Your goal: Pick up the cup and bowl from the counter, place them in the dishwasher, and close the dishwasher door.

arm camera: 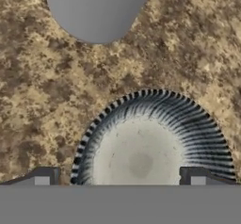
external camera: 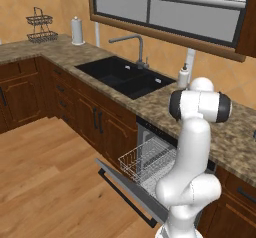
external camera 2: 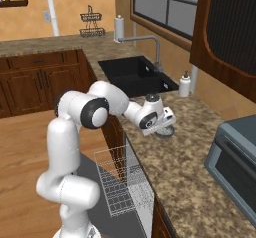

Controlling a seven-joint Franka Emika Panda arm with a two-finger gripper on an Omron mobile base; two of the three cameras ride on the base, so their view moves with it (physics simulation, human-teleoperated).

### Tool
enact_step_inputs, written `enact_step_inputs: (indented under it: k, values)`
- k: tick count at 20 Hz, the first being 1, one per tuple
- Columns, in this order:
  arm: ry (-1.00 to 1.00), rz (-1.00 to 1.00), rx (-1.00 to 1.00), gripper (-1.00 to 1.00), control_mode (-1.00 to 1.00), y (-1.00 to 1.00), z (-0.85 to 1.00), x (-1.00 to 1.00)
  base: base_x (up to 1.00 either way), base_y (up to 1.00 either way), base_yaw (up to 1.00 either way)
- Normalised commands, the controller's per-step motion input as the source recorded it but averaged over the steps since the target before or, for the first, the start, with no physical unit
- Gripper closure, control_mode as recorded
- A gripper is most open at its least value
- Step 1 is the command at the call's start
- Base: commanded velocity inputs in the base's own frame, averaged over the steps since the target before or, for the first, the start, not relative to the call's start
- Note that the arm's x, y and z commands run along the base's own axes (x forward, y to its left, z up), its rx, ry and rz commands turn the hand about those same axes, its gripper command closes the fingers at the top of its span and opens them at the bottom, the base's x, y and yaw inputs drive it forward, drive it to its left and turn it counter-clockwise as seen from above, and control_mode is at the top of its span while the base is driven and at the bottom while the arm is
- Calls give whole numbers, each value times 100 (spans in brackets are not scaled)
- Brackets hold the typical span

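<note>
The grey ribbed bowl (arm camera: pixel 150 148) with its pale inside sits on the speckled brown counter (arm camera: pixel 42 91), directly under my gripper (arm camera: pixel 121 178). The jaws stand open, and the two dark fingertips (arm camera: pixel 44 176) straddle only part of the bowl's width without touching it. From the right base view, the gripper (external camera 2: pixel 165 127) hovers just above the bowl (external camera 2: pixel 166 132) near the counter's front edge. The dishwasher door (external camera: pixel 127 194) is dropped open, with the white wire rack (external camera: pixel 147 159) pulled out over it. The cup is out of view.
A black sink (external camera: pixel 125 77) with a faucet lies left of the dishwasher, and a white soap dispenser (external camera 2: pixel 185 85) stands beside it. A grey-blue toaster oven (external camera 2: pixel 235 157) stands on the counter to the right. A plain grey rounded shape (arm camera: pixel 96 9) lies beyond the bowl.
</note>
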Motion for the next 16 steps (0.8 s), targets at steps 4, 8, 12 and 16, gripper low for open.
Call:
enact_step_inputs:
  k: [4,8,12,16]
  values:
    - [1,5,0,100,-100,0,-40,2,0,0,0]
    - [1,3,0,100,-100,4,-33,0,0,0,0]
    - [4,3,0,100,-100,22,-17,0,0,0,0]
    - [4,1,0,100,-100,55,0,-9,0,0,0]
